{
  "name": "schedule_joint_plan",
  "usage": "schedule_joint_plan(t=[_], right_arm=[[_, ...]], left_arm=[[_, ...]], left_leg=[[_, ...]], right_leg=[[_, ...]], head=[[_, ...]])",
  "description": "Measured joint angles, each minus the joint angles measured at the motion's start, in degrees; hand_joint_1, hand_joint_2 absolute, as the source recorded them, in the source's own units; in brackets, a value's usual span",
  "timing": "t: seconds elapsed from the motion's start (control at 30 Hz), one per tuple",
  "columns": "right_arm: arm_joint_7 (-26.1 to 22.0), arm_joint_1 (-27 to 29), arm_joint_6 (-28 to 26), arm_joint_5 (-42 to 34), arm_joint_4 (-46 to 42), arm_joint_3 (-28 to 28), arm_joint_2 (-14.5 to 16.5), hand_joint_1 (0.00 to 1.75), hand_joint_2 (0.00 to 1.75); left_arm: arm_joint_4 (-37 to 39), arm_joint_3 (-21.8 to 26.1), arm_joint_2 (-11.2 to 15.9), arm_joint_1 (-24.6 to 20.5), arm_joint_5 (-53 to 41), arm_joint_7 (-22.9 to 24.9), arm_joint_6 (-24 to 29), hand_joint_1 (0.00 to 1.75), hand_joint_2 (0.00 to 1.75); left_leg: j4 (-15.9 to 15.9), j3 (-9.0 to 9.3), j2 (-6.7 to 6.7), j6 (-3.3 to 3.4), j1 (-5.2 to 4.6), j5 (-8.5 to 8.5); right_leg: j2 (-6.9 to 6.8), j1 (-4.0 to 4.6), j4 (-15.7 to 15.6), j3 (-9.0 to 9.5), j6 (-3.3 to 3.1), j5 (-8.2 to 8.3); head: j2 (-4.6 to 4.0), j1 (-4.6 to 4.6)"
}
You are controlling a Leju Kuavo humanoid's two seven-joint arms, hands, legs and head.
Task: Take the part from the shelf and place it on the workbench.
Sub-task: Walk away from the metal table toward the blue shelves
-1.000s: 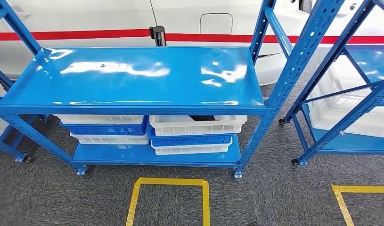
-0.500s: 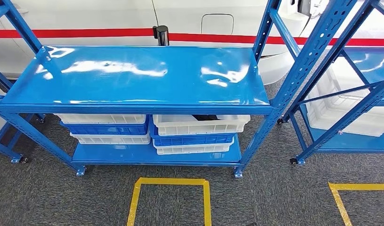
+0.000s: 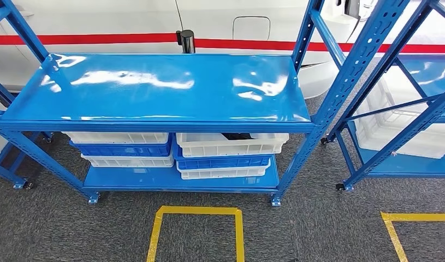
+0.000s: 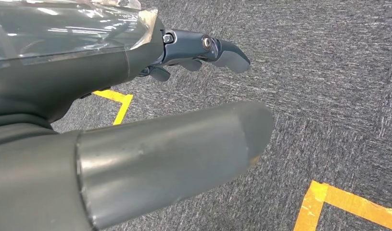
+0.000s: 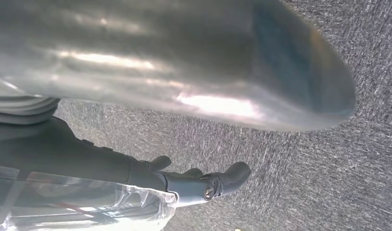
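Note:
A blue metal shelf rack (image 3: 154, 90) stands in front of me with a bare glossy top. On its lower level sit stacked white and blue crates; the top white crate on the right (image 3: 231, 144) holds a dark part (image 3: 235, 136), mostly hidden under the shelf top. My left hand (image 4: 184, 110) hangs over grey carpet, thumb and fingers apart, holding nothing. My right hand (image 5: 198, 144) also hangs over the carpet with its fingers spread and nothing in it.
A second stack of crates (image 3: 122, 150) sits on the left of the lower level. Another blue rack (image 3: 405, 109) with a white bin stands to the right. Yellow floor tape (image 3: 198, 210) marks a square before the rack. A white vehicle is behind a red barrier belt.
The whole head view has shifted slightly between the earliest frame and now, so the camera moved a little. Nothing on the rack has moved.

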Motion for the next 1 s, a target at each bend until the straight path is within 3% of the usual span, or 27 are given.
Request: schedule_joint_plan(t=[0.5,0.73,0.8,0.9,0.93,0.97,1.0], right_arm=[[0.1,0.2,-0.3,0.1,0.0,0.0,0.0,0.00,0.00],[0.1,0.2,-0.4,0.3,0.0,0.0,0.1,0.00,0.00],[0.2,0.2,-0.5,0.5,0.0,0.0,0.1,0.00,0.00],[0.4,0.3,-0.5,0.6,0.0,0.0,0.1,0.00,0.00],[0.5,0.3,-0.5,0.6,0.0,0.0,0.1,0.00,0.00],[0.6,0.4,-0.5,0.6,0.0,0.0,0.0,0.00,0.00],[0.7,0.4,-0.5,0.6,0.0,0.0,0.0,0.00,0.00]], left_arm=[[0.0,0.0,0.0,0.0,-0.7,0.0,-0.1,0.00,0.00],[0.0,-0.1,0.2,-0.1,-0.8,0.0,-0.1,0.00,0.00],[0.0,-0.1,0.2,-0.2,-0.7,0.2,-0.1,0.00,0.00],[0.0,-0.1,0.2,-0.2,-0.7,0.6,-0.1,0.00,0.00],[0.0,-0.1,0.1,-0.2,-0.7,0.7,-0.1,0.00,0.44],[0.0,-0.1,0.1,-0.2,-0.7,0.7,-0.1,0.00,0.87],[0.0,-0.1,0.1,-0.2,-0.7,0.8,-0.1,0.00,1.31]], left_leg=[[0.1,-0.04,0.00,0.02,0.05,-0.03],[-0.5,0.11,0.12,1.13,0.02,0.37],[-1.4,0.42,0.38,1.68,0.42,1.02],[-1.6,0.22,0.77,1.84,0.54,1.24],[-1.6,0.15,0.86,1.76,0.58,1.25],[-1.6,0.13,0.89,1.58,0.68,1.25],[-1.5,0.15,0.90,1.28,0.85,1.20]], right_leg=[[0.00,0.05,0.0,0.01,0.02,0.02],[-0.08,-0.46,-0.2,-0.02,0.77,0.21],[-0.30,-0.39,3.1,-1.59,0.57,-1.67],[-0.44,-0.64,14.0,-6.76,0.20,-6.40],[-0.46,-0.79,15.8,-7.54,0.50,-6.87],[-0.52,-1.00,15.3,-7.16,1.03,-6.40],[-0.65,-1.28,12.4,-5.53,1.72,-5.14]], head=[[0.00,0.00],[0.00,0.00],[0.00,0.12],[0.00,0.28],[0.00,0.27],[0.00,0.27],[0.00,0.26]])
